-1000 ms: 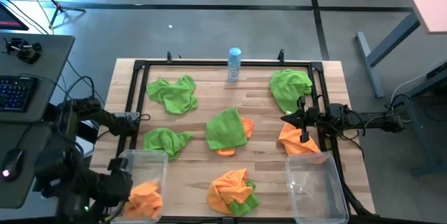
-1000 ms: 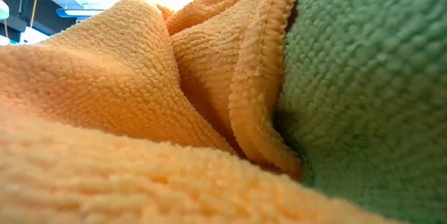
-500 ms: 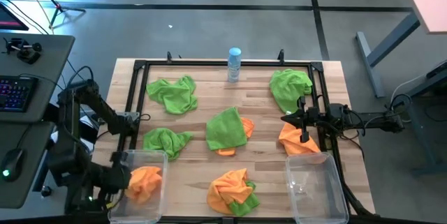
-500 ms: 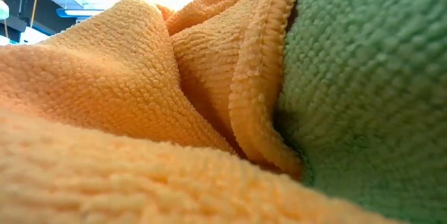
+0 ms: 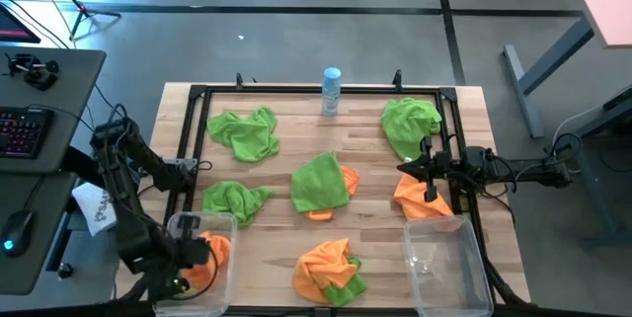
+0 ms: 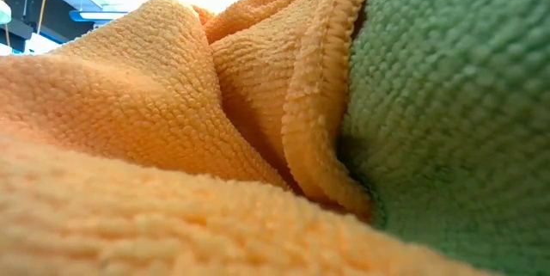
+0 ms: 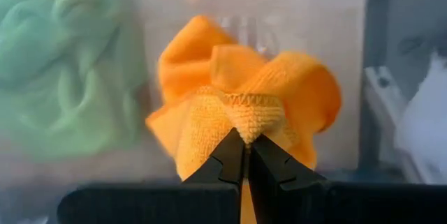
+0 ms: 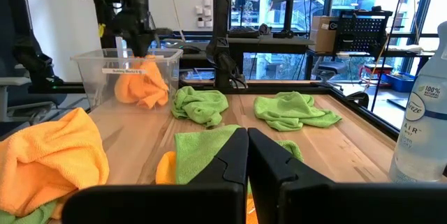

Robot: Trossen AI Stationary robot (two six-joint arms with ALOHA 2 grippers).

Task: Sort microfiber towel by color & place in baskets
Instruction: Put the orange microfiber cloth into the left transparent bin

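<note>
My left gripper (image 5: 200, 251) is shut on an orange towel (image 5: 211, 255) and holds it inside the left clear basket (image 5: 188, 224) at the table's near left. The right wrist view shows that gripper (image 8: 130, 34) above the towel (image 8: 142, 84) in the basket (image 8: 92, 72). Loose on the table lie green towels (image 5: 244, 131) (image 5: 410, 124) (image 5: 233, 199), a green one (image 5: 321, 181) partly over an orange one, another orange towel (image 5: 420, 200) and an orange-and-green heap (image 5: 331, 269). My right gripper (image 5: 400, 167) waits shut and level at the right. The right basket (image 5: 446, 263) stands near right. My left gripper pinches a bunched, stitched hem (image 7: 246, 116) at the top of the orange towel between its two fingers. The fingers come from above, pointing down. The towel hangs bunched below them, within the basket's walls; whether it reaches the basket's floor I cannot tell.
A white-and-blue bottle (image 5: 331, 91) stands at the far edge, inside the black metal frame (image 5: 296, 91) that rims the table. The low view is filled by orange cloth (image 6: 129, 138) and green cloth (image 6: 455, 113) lying close against the camera. A desk with a keyboard (image 5: 22, 131) stands at the left.
My left gripper has gone down into the left basket with the orange towel, which hangs bunched below it, and has tipped to point more steeply down. It has stayed shut on the towel.
</note>
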